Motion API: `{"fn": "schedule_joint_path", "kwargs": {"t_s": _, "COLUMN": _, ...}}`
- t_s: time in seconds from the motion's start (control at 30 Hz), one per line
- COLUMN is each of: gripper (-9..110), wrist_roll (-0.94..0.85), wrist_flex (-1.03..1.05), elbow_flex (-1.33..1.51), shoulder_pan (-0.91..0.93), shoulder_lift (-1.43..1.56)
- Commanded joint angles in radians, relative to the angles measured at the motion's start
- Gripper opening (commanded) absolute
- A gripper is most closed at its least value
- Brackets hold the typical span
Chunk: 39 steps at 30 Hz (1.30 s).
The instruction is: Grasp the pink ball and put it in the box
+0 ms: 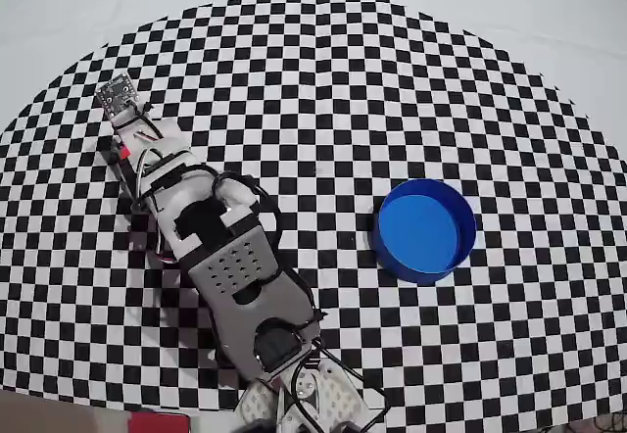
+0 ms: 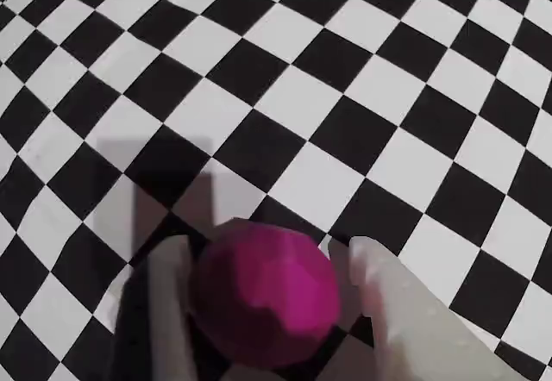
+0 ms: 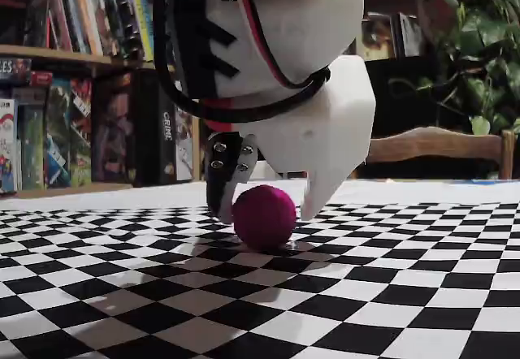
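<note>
Wrist view shows the pink ball (image 2: 266,293) low in frame, sitting between the 2 fingers (image 2: 168,312) of the gripper (image 2: 267,265); dark finger on the left, white finger on the right, both v. close to the ball's sides; can't tell if they press it or just flank it; fixed view, low at table level, has the ball (image 3: 263,216) resting on the checkered cloth (image 3: 162,294) w/ the gripper (image 3: 266,209) down around it, jaws narrow, fingertips near the cloth on either side; bookshelf (image 3: 73,75) behind at left, a plant (image 3: 479,42) and wooden chair (image 3: 439,144) at right; overhead view: arm (image 1: 230,266) stretches from bottom centre up toward the left; ball hidden under it there; the box (image 1: 423,229), round and blue, sits well apart to the right on the cloth, nothing in it.
</note>
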Motion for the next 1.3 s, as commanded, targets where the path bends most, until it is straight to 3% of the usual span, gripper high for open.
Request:
{"fn": "schedule_joint_path", "kwargs": {"t_s": 0.0, "gripper": 9, "wrist_roll": -0.002, "wrist_flex": -0.011, "elbow_flex": -0.009, "shoulder_pan": -0.009, "shoulder_lift": 0.037}}
{"fn": "schedule_joint_path", "kwargs": {"t_s": 0.2, "gripper": 0, "wrist_roll": -0.006, "wrist_flex": -0.011, "elbow_flex": -0.012, "shoulder_pan": -0.008, "shoulder_lift": 0.034}}
{"fn": "schedule_joint_path", "kwargs": {"t_s": 1.27, "gripper": 0, "wrist_roll": 0.005, "wrist_flex": -0.006, "elbow_flex": 0.127, "shoulder_pan": 0.008, "shoulder_lift": 0.281}}
